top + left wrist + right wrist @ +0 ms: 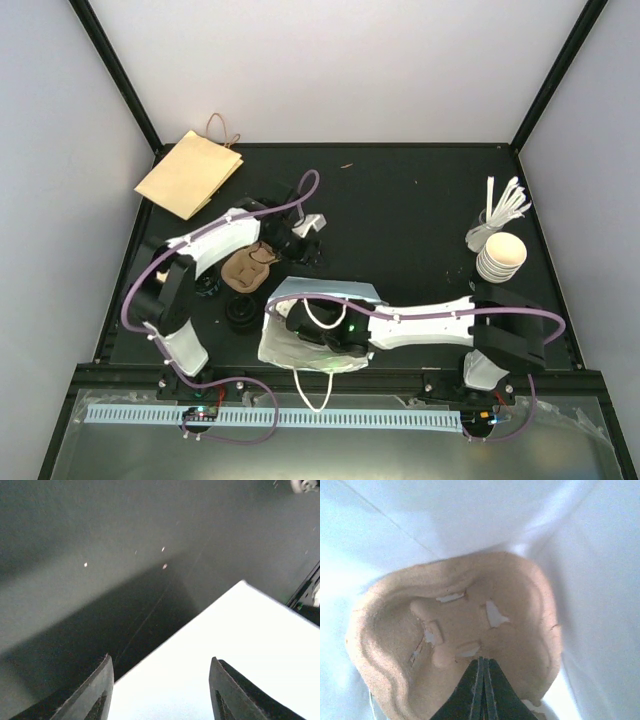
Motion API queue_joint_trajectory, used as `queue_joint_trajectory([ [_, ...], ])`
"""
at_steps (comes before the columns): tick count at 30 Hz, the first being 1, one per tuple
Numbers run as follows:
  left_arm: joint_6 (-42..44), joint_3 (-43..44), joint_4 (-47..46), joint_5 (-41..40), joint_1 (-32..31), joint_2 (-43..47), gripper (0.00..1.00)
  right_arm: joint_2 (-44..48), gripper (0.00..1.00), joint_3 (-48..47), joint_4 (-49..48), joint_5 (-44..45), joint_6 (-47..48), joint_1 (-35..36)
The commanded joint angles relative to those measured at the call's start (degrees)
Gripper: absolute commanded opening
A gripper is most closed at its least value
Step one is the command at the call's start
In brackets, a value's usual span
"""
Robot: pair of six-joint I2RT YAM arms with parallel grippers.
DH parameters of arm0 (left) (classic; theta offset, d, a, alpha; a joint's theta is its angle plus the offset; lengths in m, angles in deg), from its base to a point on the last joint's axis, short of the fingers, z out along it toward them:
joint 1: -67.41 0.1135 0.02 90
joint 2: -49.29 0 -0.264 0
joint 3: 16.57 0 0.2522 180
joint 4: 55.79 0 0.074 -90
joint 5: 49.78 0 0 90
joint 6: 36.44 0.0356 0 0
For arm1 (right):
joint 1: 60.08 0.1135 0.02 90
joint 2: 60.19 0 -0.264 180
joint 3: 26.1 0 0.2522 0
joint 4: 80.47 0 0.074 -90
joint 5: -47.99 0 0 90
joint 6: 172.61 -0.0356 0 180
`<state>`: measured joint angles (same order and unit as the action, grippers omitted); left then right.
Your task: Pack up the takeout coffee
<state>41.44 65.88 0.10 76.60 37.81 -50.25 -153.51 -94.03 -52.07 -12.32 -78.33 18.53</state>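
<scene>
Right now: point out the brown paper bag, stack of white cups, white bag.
brown paper bag (190, 172), top view, middle of its flat face
stack of white cups (501, 254), top view, inside of the top cup
white bag (340, 288), top view, its far edge

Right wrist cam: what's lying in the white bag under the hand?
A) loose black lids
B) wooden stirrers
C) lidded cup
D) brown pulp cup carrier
D: the right wrist view shows a brown pulp cup carrier lying against the white bag, with the closed right hand over it.
</scene>
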Motion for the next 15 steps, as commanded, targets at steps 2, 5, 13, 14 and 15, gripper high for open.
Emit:
queue_joint_trajectory([
  [2, -0.5, 7.0, 4.7, -6.4, 1.3, 9.3, 0.59, 2.5, 0.04, 1.0, 1.3, 0.7, 3.0, -0.4],
  [5, 0.1, 8.8, 6.7, -9.2, 2.3, 14.9, 0.64, 3.7, 0.04, 1.5, 1.5, 0.6, 4.1, -0.3],
  [13, 1.7, 6.8, 10.5, -10.5, 3.2, 30.5, 0.66, 10.4, 0.04, 0.3, 4.2, -1.5, 5.1, -0.3],
  [14, 1.5, 6.0, 11.0, -10.7, 3.3, 32.5, 0.65, 11.2, 0.04, 0.1, 4.7, -1.8, 5.2, -0.3],
  [15, 1.6, 5.0, 11.4, -10.6, 3.2, 35.5, 0.65, 11.7, 0.05, -0.2, 5.1, -1.9, 5.4, -0.3],
])
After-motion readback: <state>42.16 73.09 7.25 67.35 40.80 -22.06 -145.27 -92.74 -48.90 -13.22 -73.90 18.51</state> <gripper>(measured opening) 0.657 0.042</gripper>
